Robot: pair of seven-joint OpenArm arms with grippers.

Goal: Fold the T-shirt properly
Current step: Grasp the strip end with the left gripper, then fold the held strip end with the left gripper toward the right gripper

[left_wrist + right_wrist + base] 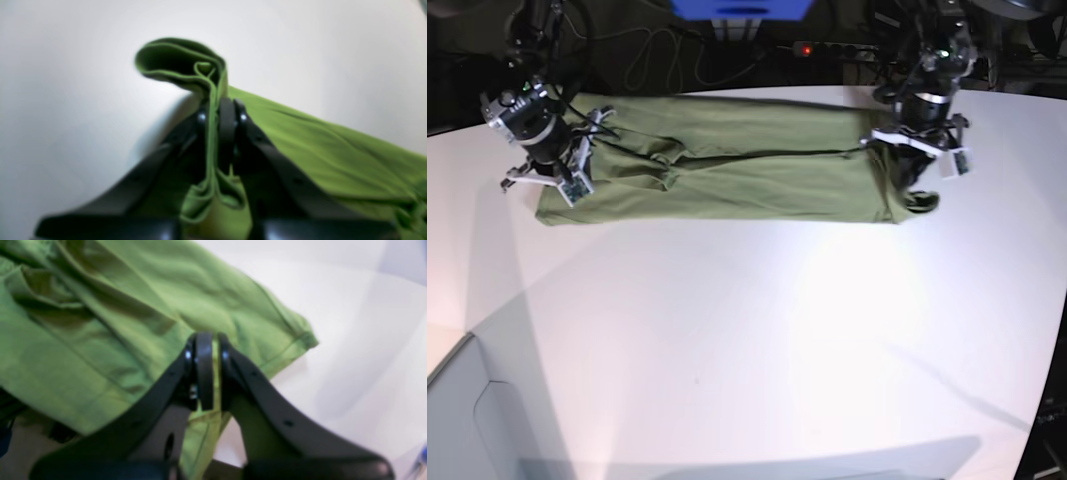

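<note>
The olive-green T-shirt [727, 170] lies stretched as a long folded band across the far part of the white table [747, 340]. At its end on the base view's right, my left gripper [222, 111] is shut on several bunched layers of the T-shirt [320, 146], and a loop of cloth curls up beyond the fingertips. In the base view the gripper on the picture's right stands over that end. At the opposite end my right gripper [206, 346] is shut on the T-shirt [133, 306] near a hemmed corner. It shows in the base view as the gripper on the picture's left.
Behind the table runs a dark strip with cables and a power strip [822, 48] showing a red light. A blue object [742, 8] sits at the top edge. The table's front-left edge [457, 345] drops to a lower grey surface.
</note>
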